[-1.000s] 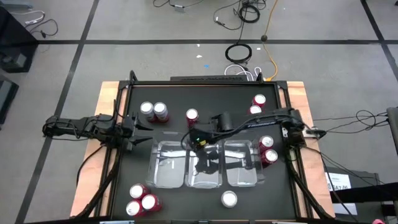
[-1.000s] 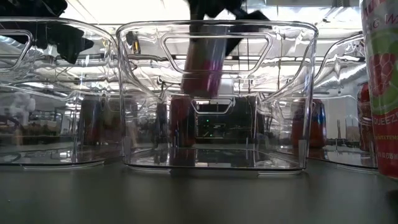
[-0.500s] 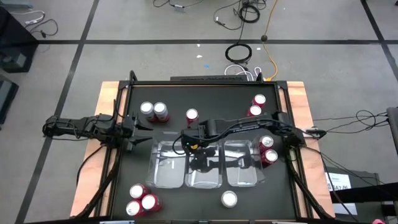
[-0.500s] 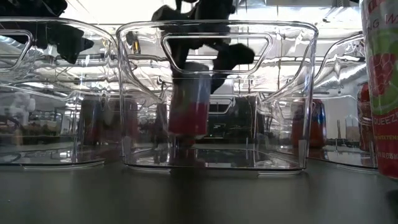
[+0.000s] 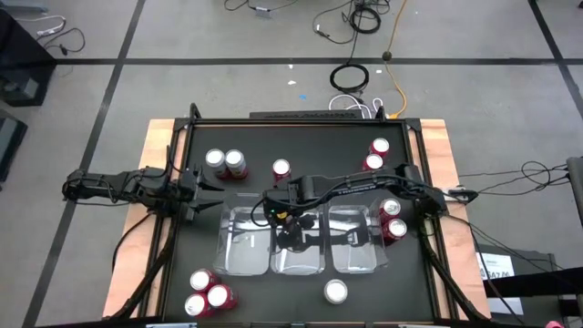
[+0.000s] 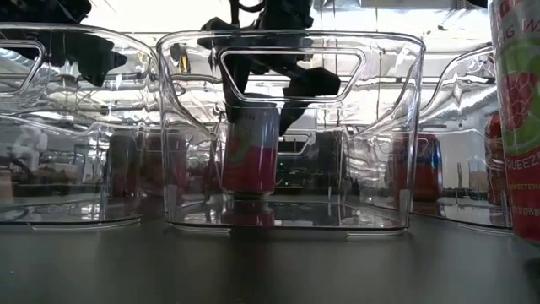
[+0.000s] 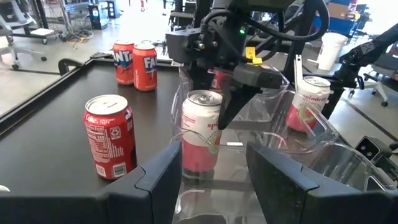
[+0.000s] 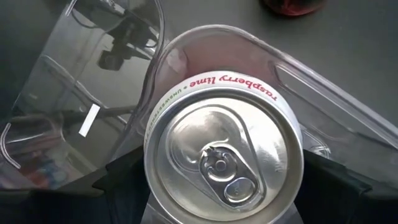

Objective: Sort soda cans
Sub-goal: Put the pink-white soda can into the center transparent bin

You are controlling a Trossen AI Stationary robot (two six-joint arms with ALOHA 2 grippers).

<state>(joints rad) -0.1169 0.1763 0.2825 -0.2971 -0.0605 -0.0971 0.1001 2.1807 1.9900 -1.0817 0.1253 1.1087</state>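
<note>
One raspberry can (image 6: 250, 156) stands inside the middle tray (image 6: 396, 127).

Robotics lab or test floor, not a home. A black-topped desk (image 5: 246, 191) with a raised dark rim sits on pale wooden boards (image 5: 157, 146) over a grey floor (image 5: 182, 36) marked with dark lines in a grid. Loose cables (image 5: 351, 77) coil on the floor beyond the desk's far edge; more wiring (image 5: 510, 173) trails off past its right edge. Two dark robot arms are mounted at the desk's left and right edges. Beyond the desk the left wrist view shows a wide open hall: office chairs on castors (image 7: 22, 25), racks of equipment (image 7: 74, 9), a white bin (image 7: 328, 50).
</note>
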